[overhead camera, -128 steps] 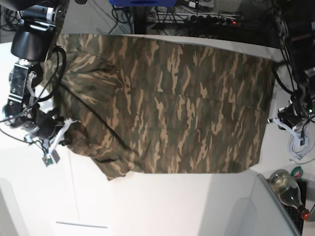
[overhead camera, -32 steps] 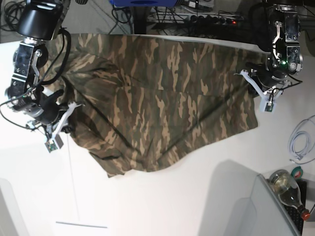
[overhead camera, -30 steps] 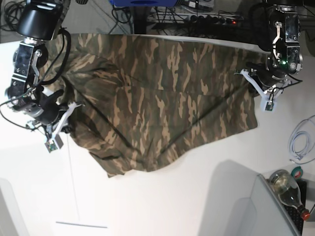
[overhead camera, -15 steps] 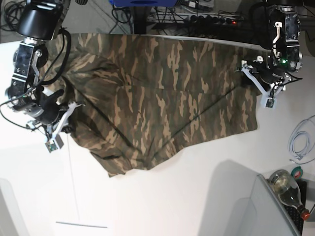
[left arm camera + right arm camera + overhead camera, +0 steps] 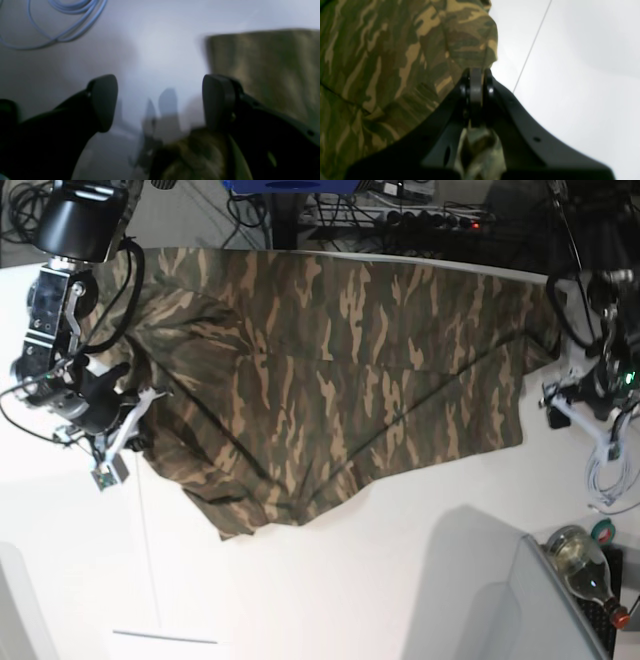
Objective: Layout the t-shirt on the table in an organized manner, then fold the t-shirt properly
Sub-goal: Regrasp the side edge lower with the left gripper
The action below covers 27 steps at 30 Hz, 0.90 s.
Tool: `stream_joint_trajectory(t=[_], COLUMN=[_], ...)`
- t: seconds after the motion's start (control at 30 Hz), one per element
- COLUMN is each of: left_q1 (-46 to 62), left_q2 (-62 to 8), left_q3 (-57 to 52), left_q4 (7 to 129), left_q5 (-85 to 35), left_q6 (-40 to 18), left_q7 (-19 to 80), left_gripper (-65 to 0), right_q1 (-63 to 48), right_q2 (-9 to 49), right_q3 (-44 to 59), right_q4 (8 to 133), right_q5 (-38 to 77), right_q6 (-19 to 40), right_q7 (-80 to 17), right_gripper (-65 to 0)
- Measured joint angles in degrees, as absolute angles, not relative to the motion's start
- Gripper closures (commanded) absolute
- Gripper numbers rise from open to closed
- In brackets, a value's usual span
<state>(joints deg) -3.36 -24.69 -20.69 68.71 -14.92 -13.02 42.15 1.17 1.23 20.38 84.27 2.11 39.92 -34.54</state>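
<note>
In the left wrist view, the left gripper [image 5: 160,102] is hanging over the white table [image 5: 160,45] with its jaws standing wide apart and nothing between them. The t-shirt [image 5: 265,70] is lying off to one side, its straight edge just past one finger, and more cloth is bunching below the jaws. A coil of blue cable [image 5: 57,22] is resting on the table well away.

In the right wrist view, the right gripper [image 5: 476,92] is pinching a fold of the t-shirt [image 5: 382,62] with its jaws pressed together, a tuft of camouflage cloth poking out behind them. That grip is probably anchoring this end so the shirt can be pulled flat. The table [image 5: 570,62] and its thin dark seam line [image 5: 532,47] are showing beyond.

In the base view, the t-shirt [image 5: 340,390] is lying spread across the table [image 5: 330,580], creased diagonally and rumpled near the right gripper [image 5: 125,430]. The left gripper [image 5: 575,405] is sitting just off the shirt's opposite edge. Laying out is looking unfinished.
</note>
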Motion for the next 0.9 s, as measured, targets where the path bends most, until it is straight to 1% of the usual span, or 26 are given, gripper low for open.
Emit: stream_joint_trajectory(t=[0.07,0.13,0.2,0.3,0.53,0.67,0.7,0.83,0.87,0.9], left_q1=[-8.7,-12.4,-14.6,-15.7,-16.3,-19.1,-20.0,-20.9,-20.9,-21.0], left_q2=[-25.0,-24.8,-24.7,-24.3,-21.4,-20.4,-20.3,-20.5,-20.5,-20.6], left_q3=[-18.2,-16.0,-13.5,-11.4,-11.0,-11.1,-11.0,-11.4,-11.2,-11.2], left_q4=[60.6,54.4,50.8,48.9,48.6,42.1,40.5,39.1,39.1,39.1], left_q5=[-15.0,-15.1,-15.6,-15.6,-15.4,-15.1,-15.2,-15.2,-15.2,-15.2], left_q6=[-13.4,-13.1,-13.4,-13.4,-13.4,-13.3,-13.3,-13.3,-13.3,-13.2], left_q7=[41.6,37.4,33.5,32.6,32.5,32.2,30.7,31.0,31.0,31.1], left_gripper=[-50.5,-50.5,-50.5,-50.5,-49.9,-49.5,-49.5,-48.9,-47.2,-42.8], right_q1=[1.2,1.2,1.1,1.1,1.1,1.1,1.1,1.1,1.1,1.1], right_q2=[1.2,1.3,1.3,1.2,1.3,1.3,1.3,1.4,1.4,1.4], right_q3=[20.4,20.4,20.4,20.4,20.4,20.4,20.3,20.4,20.4,20.3], right_q4=[84.3,84.3,84.3,84.3,84.3,84.2,84.2,84.2,84.2,84.2], right_q5=[2.2,1.9,1.9,1.9,1.9,2.0,1.9,2.0,2.1,2.1], right_q6=[39.9,39.9,39.9,39.9,39.9,39.9,39.9,39.9,39.9,39.9], right_q7=[-34.5,-34.5,-34.5,-34.5,-34.5,-34.5,-34.5,-34.5,-34.5,-34.5], right_gripper=[0.0,0.0,0.0,0.0,0.0,0.0,0.0,0.0,0.0,0.0])
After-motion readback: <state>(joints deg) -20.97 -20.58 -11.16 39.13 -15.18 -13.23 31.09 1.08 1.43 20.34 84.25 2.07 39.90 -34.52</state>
